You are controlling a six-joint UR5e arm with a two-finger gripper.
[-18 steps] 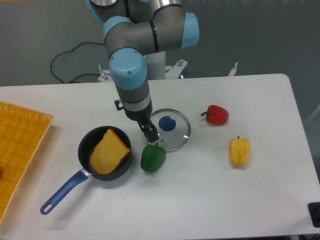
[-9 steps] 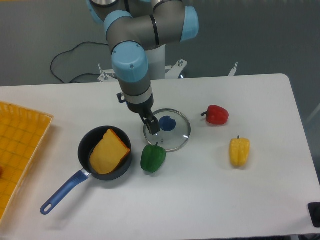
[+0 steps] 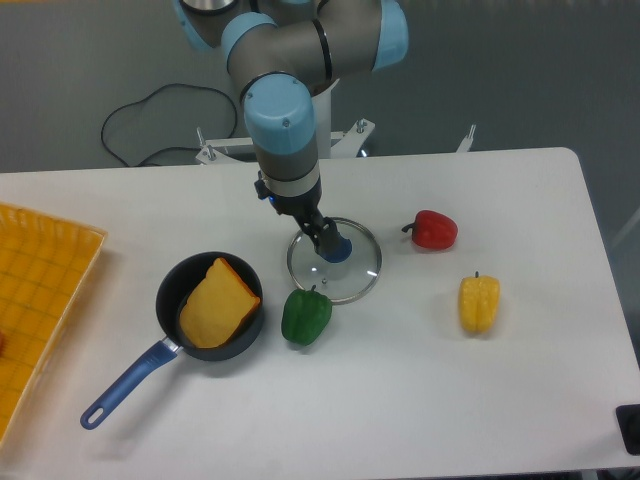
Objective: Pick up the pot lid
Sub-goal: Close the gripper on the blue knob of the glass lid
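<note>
In the camera view, a big gray and blue robot arm [image 3: 285, 120] reaches down over the white desk [image 3: 430, 400]. The end effector [image 3: 324, 242] is at the low end of the arm. It is dark and small here, so I cannot tell if it is open or closed. The pot lid [image 3: 350, 280] lies flat on the desk. It is round and see-through, with a shiny rim and a blue knob [image 3: 342, 252] in the middle. The tip of the end effector shows over the top left part of the lid, right by the left side of the knob. I cannot tell if they touch. A green pepper [image 3: 306, 318] sits just below the lid in the view. To the left is a black pan [image 3: 173, 295] with a blue handle [image 3: 125, 390], and a flat brown and orange piece [image 3: 215, 308] is in it. A red pepper [image 3: 434, 230] is to the right of the lid, and a yellow pepper [image 3: 479, 304] is lower and more to the right. A yellow box [image 3: 40, 290] is at the far left
</note>
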